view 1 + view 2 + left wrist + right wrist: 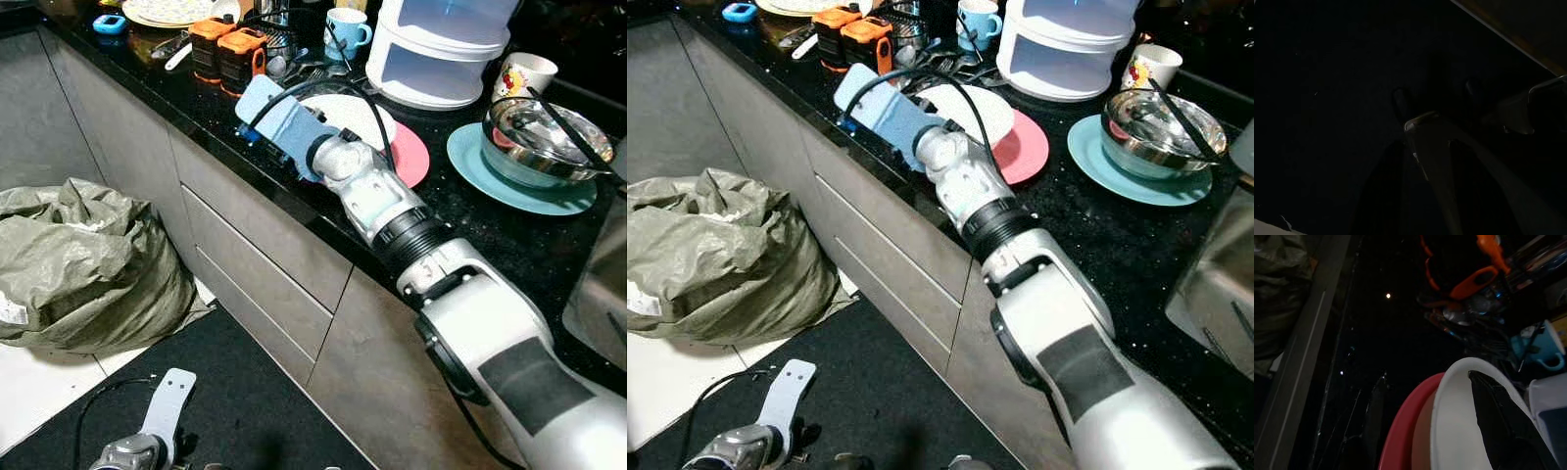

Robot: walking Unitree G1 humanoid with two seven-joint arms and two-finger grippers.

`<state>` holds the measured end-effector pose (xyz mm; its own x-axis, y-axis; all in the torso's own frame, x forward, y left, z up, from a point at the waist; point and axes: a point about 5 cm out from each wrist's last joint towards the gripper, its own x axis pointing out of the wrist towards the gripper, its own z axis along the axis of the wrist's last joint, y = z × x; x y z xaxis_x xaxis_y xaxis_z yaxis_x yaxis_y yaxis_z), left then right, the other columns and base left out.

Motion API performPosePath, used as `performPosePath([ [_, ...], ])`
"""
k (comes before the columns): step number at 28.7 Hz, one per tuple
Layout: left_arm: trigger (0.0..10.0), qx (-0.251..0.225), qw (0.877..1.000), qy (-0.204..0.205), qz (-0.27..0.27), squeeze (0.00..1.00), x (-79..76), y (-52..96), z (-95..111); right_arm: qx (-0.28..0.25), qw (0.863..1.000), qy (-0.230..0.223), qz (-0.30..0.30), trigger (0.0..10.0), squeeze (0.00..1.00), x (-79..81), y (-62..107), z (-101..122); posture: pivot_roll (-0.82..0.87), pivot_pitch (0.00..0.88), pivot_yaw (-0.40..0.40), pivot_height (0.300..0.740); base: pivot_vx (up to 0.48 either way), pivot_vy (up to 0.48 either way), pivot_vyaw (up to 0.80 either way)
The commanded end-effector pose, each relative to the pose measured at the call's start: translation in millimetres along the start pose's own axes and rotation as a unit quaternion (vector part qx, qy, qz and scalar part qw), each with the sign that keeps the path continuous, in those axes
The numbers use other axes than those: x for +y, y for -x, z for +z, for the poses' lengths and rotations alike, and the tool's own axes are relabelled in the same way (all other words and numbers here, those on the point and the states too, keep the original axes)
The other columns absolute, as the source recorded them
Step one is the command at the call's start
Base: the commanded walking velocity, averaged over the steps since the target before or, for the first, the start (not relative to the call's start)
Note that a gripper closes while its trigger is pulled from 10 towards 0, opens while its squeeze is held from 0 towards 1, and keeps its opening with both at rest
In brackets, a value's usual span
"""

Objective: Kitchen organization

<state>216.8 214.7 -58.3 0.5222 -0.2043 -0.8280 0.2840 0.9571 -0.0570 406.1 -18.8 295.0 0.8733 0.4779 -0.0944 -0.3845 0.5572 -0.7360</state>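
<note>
Counter (490,235): mug (345,29) beyond white plate (364,113).

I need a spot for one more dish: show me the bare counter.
Bare black counter lies along the front edge, between the teal plate holding the steel bowl and the sink. The back is crowded: orange containers, blue mug, white tubs. The right claw is at the white plate on the pink one.

Head pair: from above, facing forward and down along the black desk (490,235) and its grey drawers (255,264).
Shared: both eyes show the same desk, the sack (720,259) and the floor, slightly offset.
Left wrist: very dark, low, facing the floor.
Right wrist: close over the desk, at the white plate (1457,431) on the red plate (1400,431).
</note>
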Motion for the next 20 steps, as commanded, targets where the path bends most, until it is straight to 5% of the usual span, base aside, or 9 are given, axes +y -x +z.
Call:
performPosePath([
  [1, 10.0, 0.009, 1.000, 0.005, -0.004, 0.00, -4.6, -1.0, -8, 0.028, 1.000, -0.005, 0.004, 10.0, 0.00, -10.4, 2.4, -8, 0.04, 0.155, -0.060, 0.740, 0.000, 0.000, 0.00],
  [6, 10.0, 0.011, 1.000, 0.001, -0.005, 0.00, -3.4, -0.4, -8, 0.071, 0.997, 0.022, 0.004, 10.0, 0.00, -28.7, 9.4, -18, 0.03, 0.148, -0.050, 0.740, 0.000, 0.000, 0.00],
  [19, 10.0, 0.013, 1.000, -0.002, -0.005, 0.00, -2.5, 0.0, -9, 0.096, 0.993, 0.054, 0.036, 10.0, 0.00, -42.1, 19.1, -23, 0.04, 0.143, -0.039, 0.740, 0.000, 0.000, 0.00],
  [20, 10.0, 0.014, 1.000, -0.002, -0.005, 0.00, -2.4, 0.0, -9, 0.100, 0.992, 0.060, 0.040, 6.5, 0.00, -44.1, 20.5, -25, 0.04, 0.140, -0.036, 0.740, 0.000, 0.000, 0.00],
])
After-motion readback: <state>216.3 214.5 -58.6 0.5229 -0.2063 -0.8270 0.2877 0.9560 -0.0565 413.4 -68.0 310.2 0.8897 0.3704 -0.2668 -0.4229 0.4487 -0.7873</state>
